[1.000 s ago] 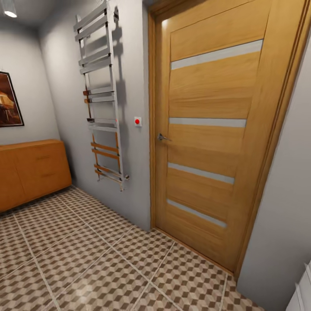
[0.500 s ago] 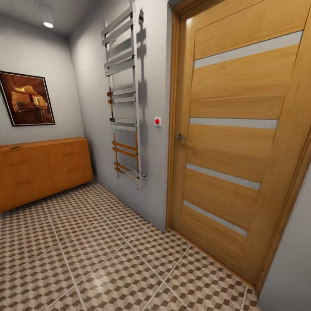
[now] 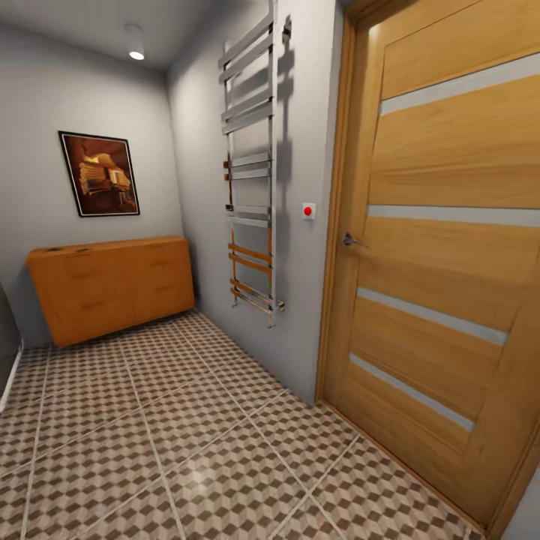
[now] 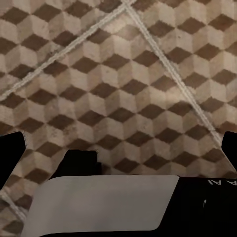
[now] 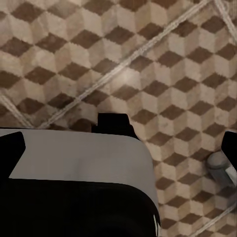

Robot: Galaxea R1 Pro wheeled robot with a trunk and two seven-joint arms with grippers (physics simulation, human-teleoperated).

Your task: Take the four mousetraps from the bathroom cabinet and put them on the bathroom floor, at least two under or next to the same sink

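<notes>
Cube-tiled bathroom floor (image 3: 187,420) | cabinet (image 3: 112,285) at 10 o'clock against far wall, some small bits on top, too small to identify | door (image 3: 442,262) at 2 o'clock | both grippers' states: cannot tell

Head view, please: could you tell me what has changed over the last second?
The camera has swung left, so the whole picture slid right: the cabinet now shows in full, and the framed picture and ceiling light have shifted right. The door, towel rail and bathroom floor themselves have not moved.
</notes>
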